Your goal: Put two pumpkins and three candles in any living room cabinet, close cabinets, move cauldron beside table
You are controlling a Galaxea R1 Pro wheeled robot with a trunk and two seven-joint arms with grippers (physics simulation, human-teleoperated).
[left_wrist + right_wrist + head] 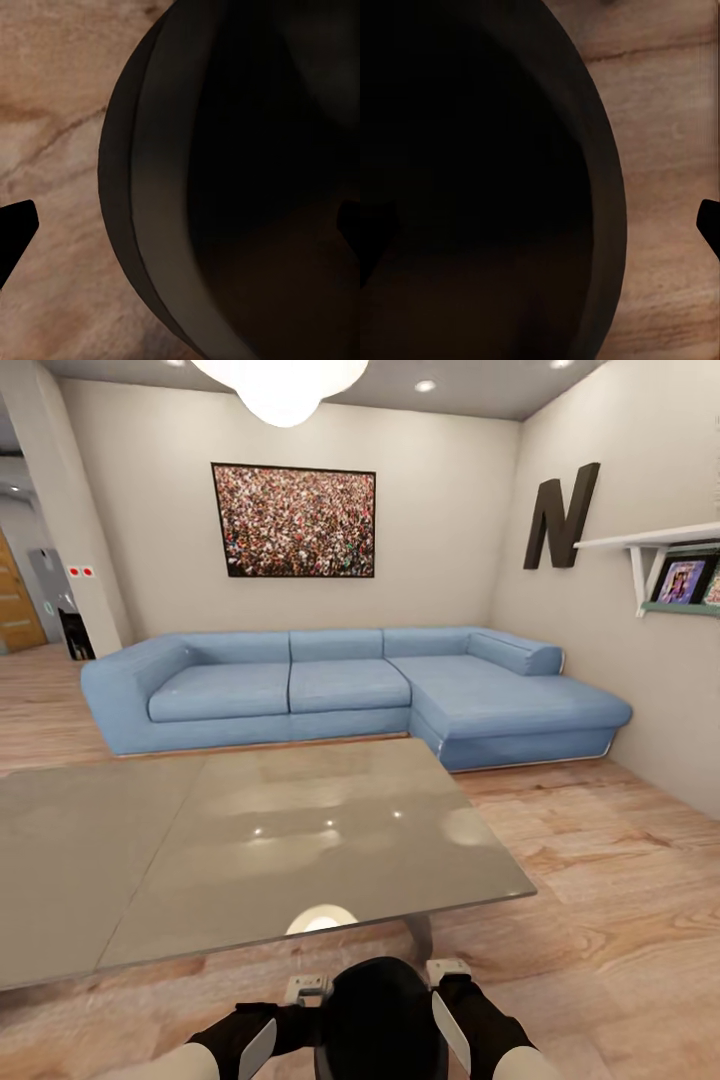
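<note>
The black cauldron (380, 1020) sits low in the head view, just in front of me, between my two arms. My left gripper (305, 992) is at its left side and my right gripper (450, 972) at its right. In the left wrist view the left gripper (187, 225) straddles the cauldron's wall (154, 187), one finger inside and one outside, spread wide and not pinching it. The right gripper (547, 225) straddles the rim (611, 195) the same way, also open. The pumpkins, candles and cabinet are out of view.
A large grey glossy table (250, 830) stands right ahead, its near edge above the cauldron and a leg (420, 935) close by. Behind it a blue corner sofa (350, 685) lines the far wall. A wall shelf (650, 545) hangs at the right over wooden floor (620, 920).
</note>
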